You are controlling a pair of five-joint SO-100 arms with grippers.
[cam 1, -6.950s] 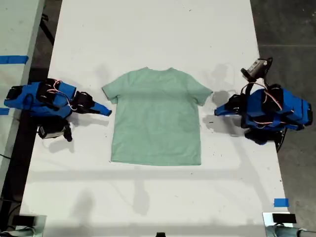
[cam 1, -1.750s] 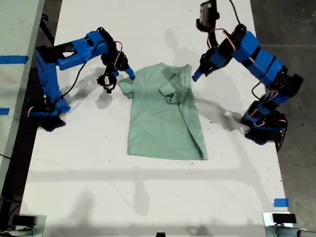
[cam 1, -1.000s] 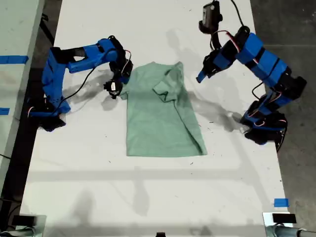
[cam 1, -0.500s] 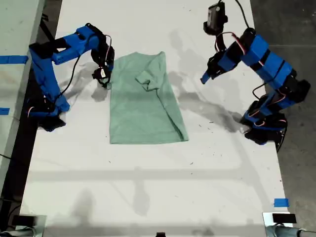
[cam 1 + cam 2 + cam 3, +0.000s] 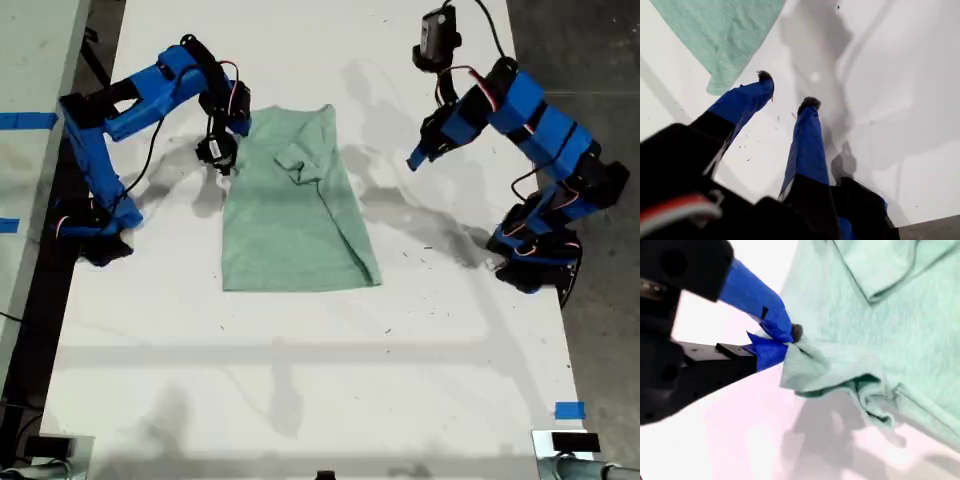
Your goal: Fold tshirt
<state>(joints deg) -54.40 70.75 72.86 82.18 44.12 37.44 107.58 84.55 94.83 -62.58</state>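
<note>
Surface: a white table [image 5: 300, 400] seen from above, with two blue arms, one at each side of the exterior view.

T-shirt: the pale mint-green tshirt [image 5: 290, 220] lies on the table a little toward the exterior view's left of centre, in the upper half. The side toward the exterior view's right is folded over onto the body, and a sleeve lies bunched near the collar end. The hem end lies flat, nearer the bottom of the exterior view.

Second arm pose: at the exterior view's left, base near the table edge, it rises, reaches over and bends sharply down at the wrist to the shirt's upper corner on that side.

Second claw: my second gripper [image 5: 790, 342] [image 5: 232, 130] is pinched closed on a gathered edge of the tshirt [image 5: 875, 330]; the second wrist view shows cloth bunched right at the blue fingertips [image 5: 771, 352], lifted slightly with a shadow under it.

First arm pose: at the exterior view's right, base near that table edge, it stretches up and across in a long slant, the wrist angled down and raised over bare table, well apart from the shirt.

First claw: my first gripper [image 5: 787, 90] [image 5: 418, 155] has its two blue fingers [image 5: 805, 140] parted, with nothing between them but white table; a corner of the tshirt [image 5: 725, 30] shows beyond the tips, not touching.
</note>
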